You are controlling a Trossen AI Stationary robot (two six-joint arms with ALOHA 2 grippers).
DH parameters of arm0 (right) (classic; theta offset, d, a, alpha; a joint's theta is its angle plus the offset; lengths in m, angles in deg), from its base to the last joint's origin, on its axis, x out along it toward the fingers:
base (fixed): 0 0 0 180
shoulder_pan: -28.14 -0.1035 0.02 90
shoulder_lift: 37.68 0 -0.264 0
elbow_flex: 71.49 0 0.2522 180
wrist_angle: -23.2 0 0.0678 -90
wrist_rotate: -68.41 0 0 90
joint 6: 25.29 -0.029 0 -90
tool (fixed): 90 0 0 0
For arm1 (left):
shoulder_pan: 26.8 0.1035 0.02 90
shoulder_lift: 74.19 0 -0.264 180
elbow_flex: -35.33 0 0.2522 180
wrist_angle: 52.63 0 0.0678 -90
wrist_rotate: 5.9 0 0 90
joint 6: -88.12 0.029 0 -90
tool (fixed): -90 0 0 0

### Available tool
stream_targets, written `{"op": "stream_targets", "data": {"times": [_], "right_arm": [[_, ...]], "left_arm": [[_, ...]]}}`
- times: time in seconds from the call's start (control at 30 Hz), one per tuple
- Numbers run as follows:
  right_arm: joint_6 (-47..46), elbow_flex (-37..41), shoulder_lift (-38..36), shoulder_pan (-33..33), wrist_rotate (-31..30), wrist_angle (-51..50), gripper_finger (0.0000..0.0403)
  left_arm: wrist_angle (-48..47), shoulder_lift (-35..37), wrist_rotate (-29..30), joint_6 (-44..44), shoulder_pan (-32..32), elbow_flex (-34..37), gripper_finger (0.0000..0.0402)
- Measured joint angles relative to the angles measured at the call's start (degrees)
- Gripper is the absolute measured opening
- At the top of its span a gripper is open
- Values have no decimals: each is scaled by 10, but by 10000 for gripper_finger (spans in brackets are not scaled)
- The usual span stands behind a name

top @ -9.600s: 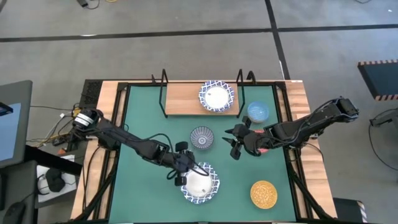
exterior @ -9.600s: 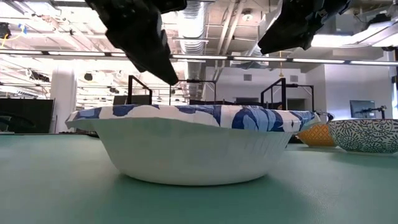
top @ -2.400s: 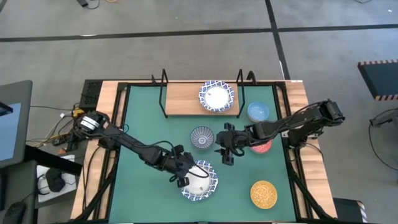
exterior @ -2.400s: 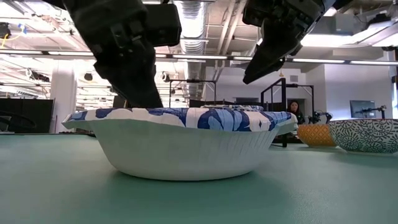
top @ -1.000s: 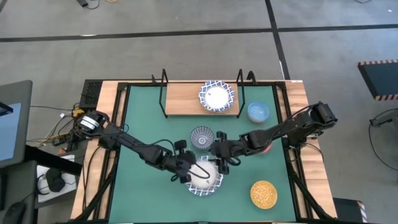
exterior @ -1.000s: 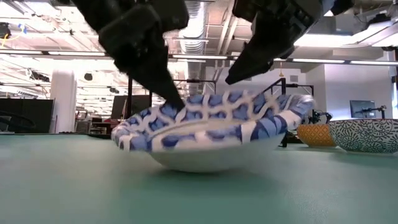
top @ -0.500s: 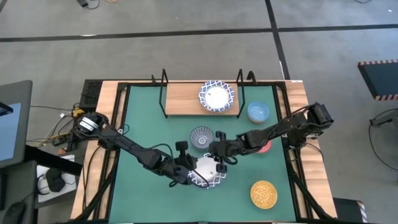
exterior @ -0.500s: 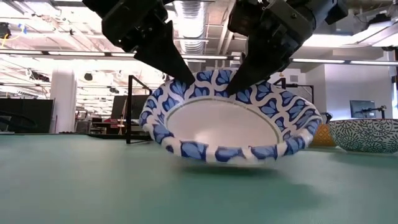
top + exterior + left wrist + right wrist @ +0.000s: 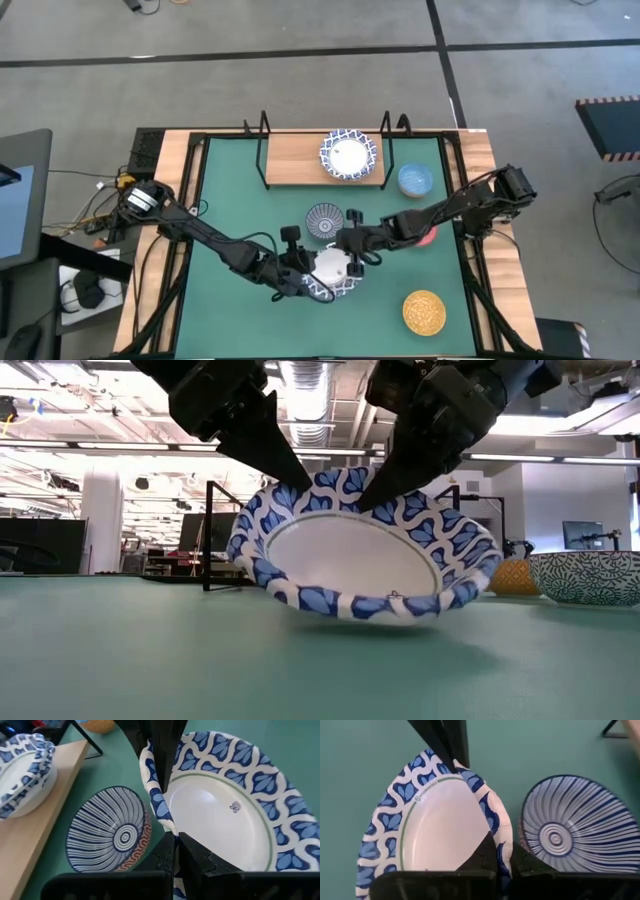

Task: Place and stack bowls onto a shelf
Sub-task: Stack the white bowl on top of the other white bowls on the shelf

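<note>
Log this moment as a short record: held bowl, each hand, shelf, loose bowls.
held bowl: blue-and-white bowl, tilted, off the mat
left hand: shut on its rim
right hand: shut on its rim
shelf: one blue-and-white patterned bowl on it
loose bowls: striped bowl, light blue bowl, gold bowl

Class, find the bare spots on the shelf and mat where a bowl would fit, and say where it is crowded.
Free: the shelf left of the patterned bowl, and the mat on the left. Crowded: mid-mat, where both grippers hold a blue-and-white bowl beside the striped bowl.
</note>
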Motion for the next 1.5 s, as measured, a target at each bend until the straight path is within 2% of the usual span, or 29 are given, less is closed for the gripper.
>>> {"op": "stream_targets", "data": {"times": [0.3,0.6,0.8,1.0,1.23,1.5], "right_arm": [[8,-1,-1,0,-29,11,20],[43,-1,-46,0,-70,2,20],[55,-1,-71,4,-87,-14,20],[55,-1,-70,9,-87,-20,20],[60,-1,-67,9,-89,-20,20],[62,-1,-67,16,-68,-21,20]], "left_arm": [[-13,19,19,18,0,0,0],[-52,48,68,-37,0,-2,2],[-56,48,73,-61,0,-2,10],[-66,48,74,-80,-2,-2,10],[-90,48,132,-118,-11,-1,3],[-93,48,132,-126,-12,-1,1]]}}
